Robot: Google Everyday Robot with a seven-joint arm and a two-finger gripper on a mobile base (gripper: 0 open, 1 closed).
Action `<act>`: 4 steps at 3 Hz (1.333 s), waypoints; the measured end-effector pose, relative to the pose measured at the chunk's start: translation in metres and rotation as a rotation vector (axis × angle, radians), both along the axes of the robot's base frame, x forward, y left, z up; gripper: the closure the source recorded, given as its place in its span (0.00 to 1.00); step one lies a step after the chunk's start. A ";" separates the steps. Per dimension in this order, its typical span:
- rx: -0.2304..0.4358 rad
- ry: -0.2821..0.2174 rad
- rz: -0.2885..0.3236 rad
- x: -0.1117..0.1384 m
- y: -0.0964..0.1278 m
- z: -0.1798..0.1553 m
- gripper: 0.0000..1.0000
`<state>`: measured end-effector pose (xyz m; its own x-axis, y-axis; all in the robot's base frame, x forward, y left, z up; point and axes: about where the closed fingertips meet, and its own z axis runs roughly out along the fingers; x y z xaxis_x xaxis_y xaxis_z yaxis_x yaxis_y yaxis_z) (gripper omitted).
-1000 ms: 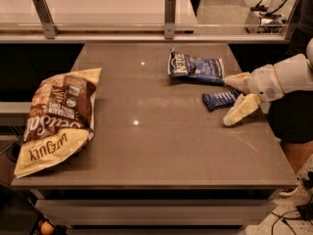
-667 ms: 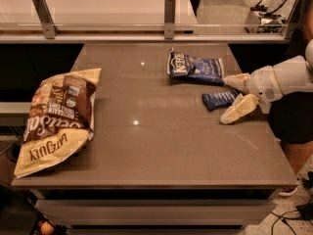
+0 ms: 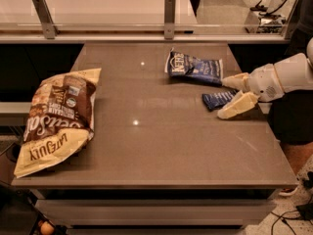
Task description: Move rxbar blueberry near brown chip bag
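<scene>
One splayed gripper [image 3: 223,99] astride rxbar blueberry [image 3: 213,101]

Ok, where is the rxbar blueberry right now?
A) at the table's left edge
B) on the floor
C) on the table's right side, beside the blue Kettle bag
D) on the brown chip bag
C: the rxbar blueberry lies by the blue Kettle bag on the right, inside the open gripper, far from the brown chip bag.

Bar on the right, bag on the left, well apart.
You'll find the rxbar blueberry [image 3: 217,100] (small dark blue wrapper) lying flat near the right edge of the table [image 3: 161,151], between the gripper's [image 3: 222,99] spread fingers. The brown chip bag [image 3: 58,119], crinkled cream-tan with a brown panel, lies flat at the left edge.
</scene>
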<state>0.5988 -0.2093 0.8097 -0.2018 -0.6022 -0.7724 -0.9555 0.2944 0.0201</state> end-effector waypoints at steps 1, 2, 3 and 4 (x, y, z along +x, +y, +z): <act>0.000 0.000 0.000 0.000 0.000 0.006 0.86; 0.000 0.000 0.001 0.000 0.000 0.010 1.00; -0.001 -0.003 0.014 -0.002 0.006 0.020 1.00; -0.002 -0.026 0.027 -0.008 0.014 0.038 1.00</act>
<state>0.5912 -0.1957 0.8477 -0.1653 -0.6089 -0.7758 -0.9632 0.2687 -0.0056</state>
